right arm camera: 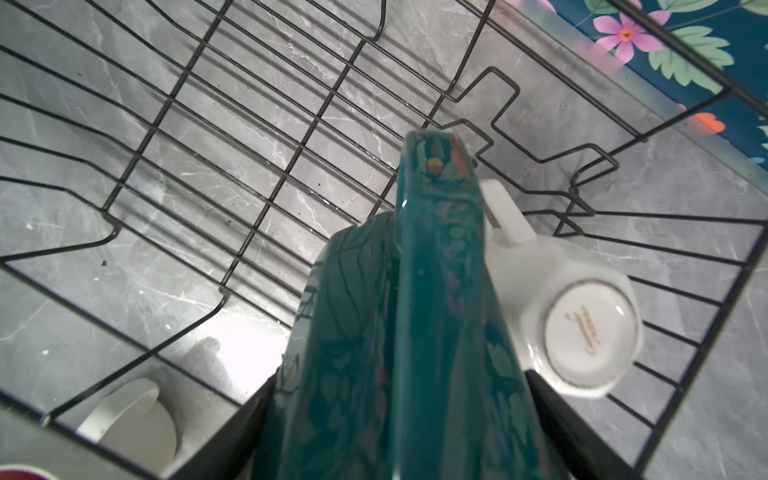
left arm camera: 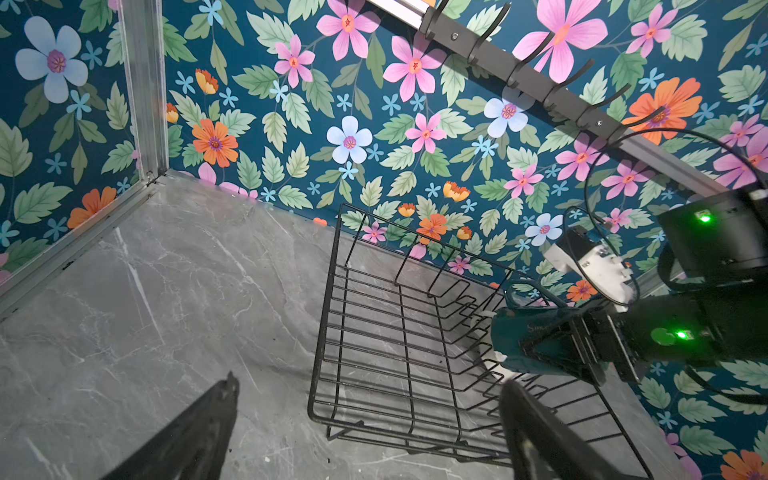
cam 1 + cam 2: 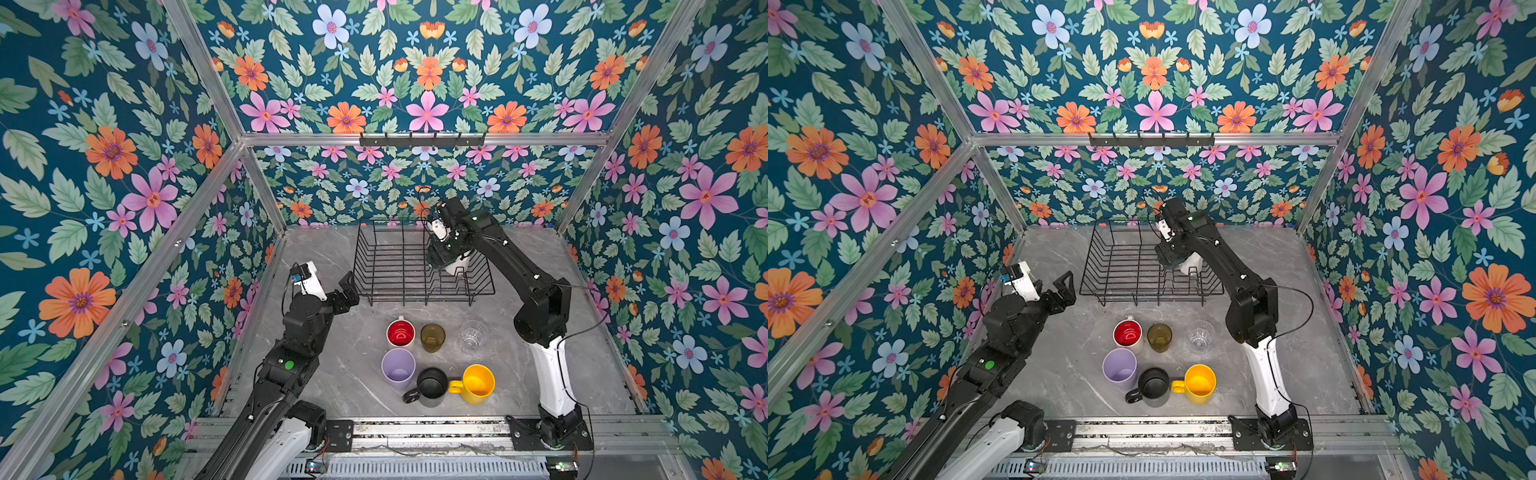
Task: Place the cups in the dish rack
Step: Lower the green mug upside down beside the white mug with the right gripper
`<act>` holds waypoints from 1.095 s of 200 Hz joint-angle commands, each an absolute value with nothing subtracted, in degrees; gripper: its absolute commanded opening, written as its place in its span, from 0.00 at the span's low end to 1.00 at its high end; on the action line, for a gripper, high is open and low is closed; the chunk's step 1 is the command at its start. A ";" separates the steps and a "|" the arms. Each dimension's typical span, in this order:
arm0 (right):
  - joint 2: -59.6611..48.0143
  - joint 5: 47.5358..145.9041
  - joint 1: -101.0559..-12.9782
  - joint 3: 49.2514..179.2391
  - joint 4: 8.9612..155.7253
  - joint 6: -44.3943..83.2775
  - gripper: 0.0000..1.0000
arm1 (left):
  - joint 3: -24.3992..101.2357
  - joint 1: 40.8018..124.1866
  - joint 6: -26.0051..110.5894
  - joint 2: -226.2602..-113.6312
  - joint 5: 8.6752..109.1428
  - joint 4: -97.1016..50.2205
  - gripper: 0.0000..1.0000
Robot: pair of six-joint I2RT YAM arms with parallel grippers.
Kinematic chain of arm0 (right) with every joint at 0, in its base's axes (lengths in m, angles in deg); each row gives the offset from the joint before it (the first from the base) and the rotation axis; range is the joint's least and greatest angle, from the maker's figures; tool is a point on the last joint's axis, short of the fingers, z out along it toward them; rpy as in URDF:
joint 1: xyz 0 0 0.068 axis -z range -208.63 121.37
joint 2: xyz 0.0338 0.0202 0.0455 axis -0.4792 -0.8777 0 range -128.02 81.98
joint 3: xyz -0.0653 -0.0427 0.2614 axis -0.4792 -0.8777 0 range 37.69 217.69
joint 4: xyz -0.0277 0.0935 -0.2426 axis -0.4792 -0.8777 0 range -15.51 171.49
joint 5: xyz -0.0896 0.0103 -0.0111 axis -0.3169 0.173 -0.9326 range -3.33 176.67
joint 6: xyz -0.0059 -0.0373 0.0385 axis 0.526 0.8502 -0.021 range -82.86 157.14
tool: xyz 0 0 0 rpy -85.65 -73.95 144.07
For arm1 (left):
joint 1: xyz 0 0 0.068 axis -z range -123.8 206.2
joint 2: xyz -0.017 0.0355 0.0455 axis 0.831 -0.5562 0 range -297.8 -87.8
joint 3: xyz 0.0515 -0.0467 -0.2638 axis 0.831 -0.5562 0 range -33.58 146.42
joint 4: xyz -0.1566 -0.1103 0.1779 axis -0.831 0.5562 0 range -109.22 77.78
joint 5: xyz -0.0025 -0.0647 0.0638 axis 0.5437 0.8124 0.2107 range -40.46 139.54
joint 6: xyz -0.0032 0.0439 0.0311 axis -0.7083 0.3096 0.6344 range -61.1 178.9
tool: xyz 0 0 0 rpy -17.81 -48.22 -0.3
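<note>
The black wire dish rack (image 3: pixel 376 266) (image 3: pixel 1100 266) stands at the back of the table. Inside its right half, my right gripper (image 3: pixel 441 261) (image 1: pixel 399 415) is shut on the dark-green mug (image 1: pixel 415 311) (image 2: pixel 528 332), held low over the rack floor. A tall cream mug (image 1: pixel 573 324) (image 3: pixel 460 264) lies tipped beside it among the prongs. My left gripper (image 3: pixel 351 291) (image 2: pixel 370 384) hangs open and empty by the rack's front-left corner. In front of the rack stand the white mug (image 3: pixel 400 332), amber glass (image 3: pixel 432 337), clear glass (image 3: pixel 473 336), lilac tumbler (image 3: pixel 398 368), black mug (image 3: pixel 431 384) and yellow mug (image 3: pixel 478 383).
A black hook rail (image 3: pixel 422 139) is fixed to the cross bar high on the back wall. Flowered walls with aluminium posts close in the grey marble table (image 3: pixel 332 374) on three sides. The right arm (image 3: pixel 536 299) reaches over the table's right part.
</note>
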State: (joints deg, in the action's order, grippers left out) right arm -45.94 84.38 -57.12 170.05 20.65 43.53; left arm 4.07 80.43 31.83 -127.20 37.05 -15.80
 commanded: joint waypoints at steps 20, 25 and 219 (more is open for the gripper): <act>-49.10 82.45 -57.21 174.70 19.15 45.27 0.00 | 4.30 80.39 31.92 -126.91 36.14 -15.67 1.00; -49.47 82.53 -57.20 175.14 18.97 45.45 0.00 | 4.25 80.44 31.84 -126.79 36.21 -15.70 1.00; -58.21 82.38 -58.29 178.90 17.37 55.72 0.00 | 3.24 80.39 30.58 -127.36 36.97 -16.44 1.00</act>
State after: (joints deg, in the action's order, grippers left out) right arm -57.68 81.28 -58.04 178.72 19.71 53.83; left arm 3.19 80.43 30.74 -127.31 36.70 -15.41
